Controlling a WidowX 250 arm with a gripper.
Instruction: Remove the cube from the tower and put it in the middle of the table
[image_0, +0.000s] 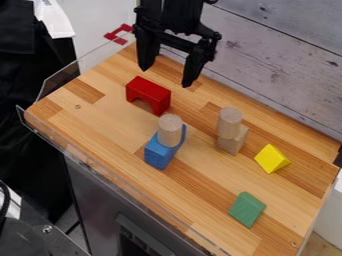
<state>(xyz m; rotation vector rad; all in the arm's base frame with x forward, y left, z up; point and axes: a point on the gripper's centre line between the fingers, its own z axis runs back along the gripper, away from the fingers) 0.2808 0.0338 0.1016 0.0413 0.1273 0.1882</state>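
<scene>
My gripper (164, 75) hangs open over the far left part of the table (110, 122), its two fingers spread wide with nothing between them, behind the red arch block. Right of centre stands a tower: an upright wooden cylinder (230, 121) over a plain wooden cube (233, 140). Another wooden cylinder (170, 130) stands upright on a blue block (159, 153), left of the table's middle. The gripper is apart from both stacks.
The red arch (149, 93) stands between the gripper and the blue stack. A yellow triangular block (271, 159) lies right of the tower, and a green block (247, 209) near the front right. A clear rim edges the left and front sides; a grey plank wall (280, 65) rises behind.
</scene>
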